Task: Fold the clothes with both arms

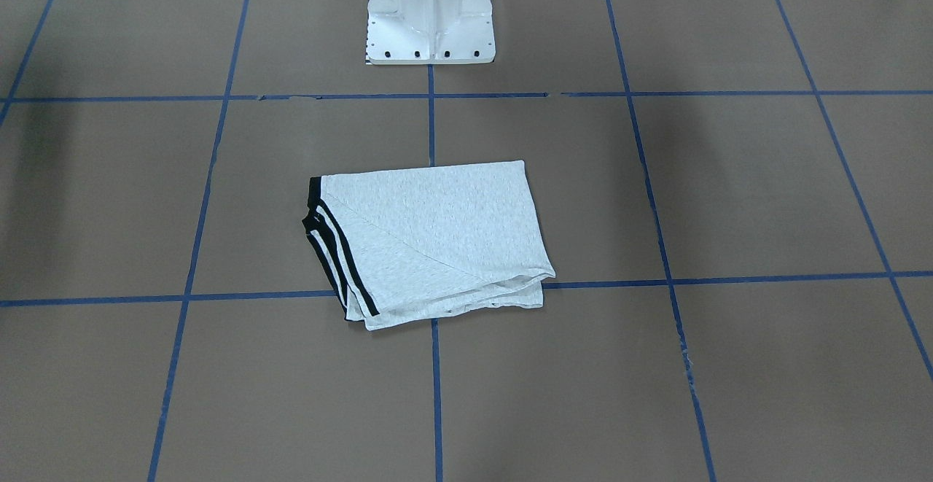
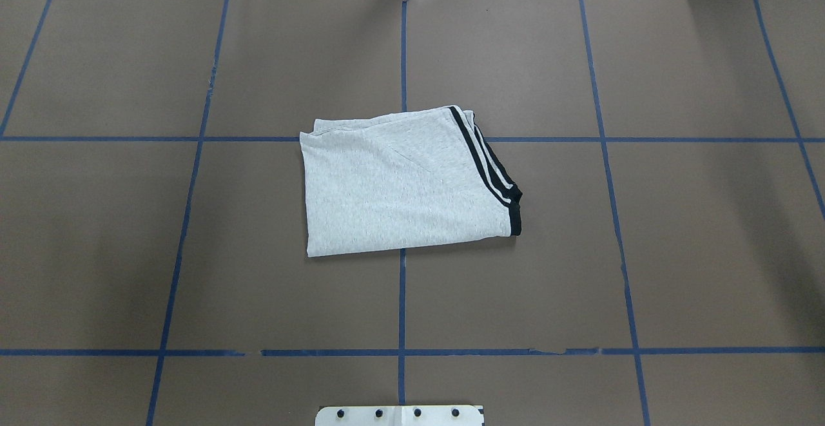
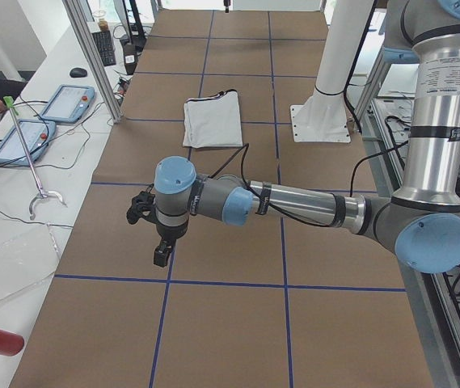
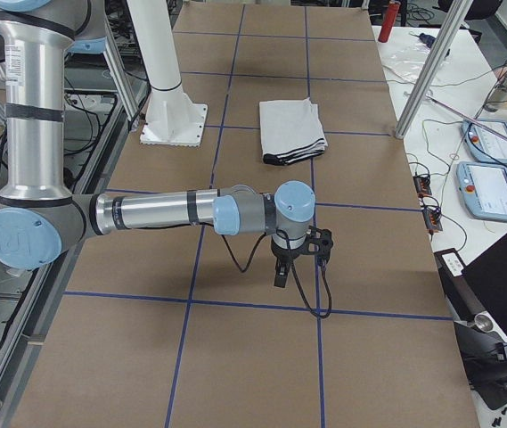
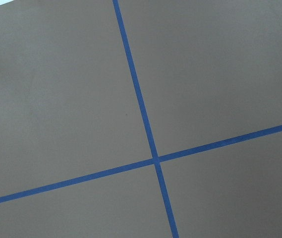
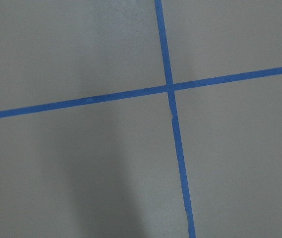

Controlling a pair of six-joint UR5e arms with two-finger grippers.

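Note:
The grey T-shirt [image 1: 430,241] lies folded into a rough rectangle at the middle of the table, with its black double stripes along one side edge. It also shows in the overhead view [image 2: 399,194] and both side views [image 3: 213,121] [image 4: 291,129]. Its print is hidden. My left gripper [image 3: 162,257] hangs over bare table far from the shirt, near the table's left end. My right gripper [image 4: 280,276] hangs over bare table near the right end. Both show only in the side views, so I cannot tell whether they are open or shut. Both wrist views show only brown table and blue tape lines.
The white pedestal [image 1: 430,15] stands at the robot's side of the table, behind the shirt. Blue tape lines grid the brown table [image 2: 193,252]. Control tablets [image 3: 64,103] and cables lie on a side bench. Metal frame posts [image 4: 427,67] stand at the table's edge.

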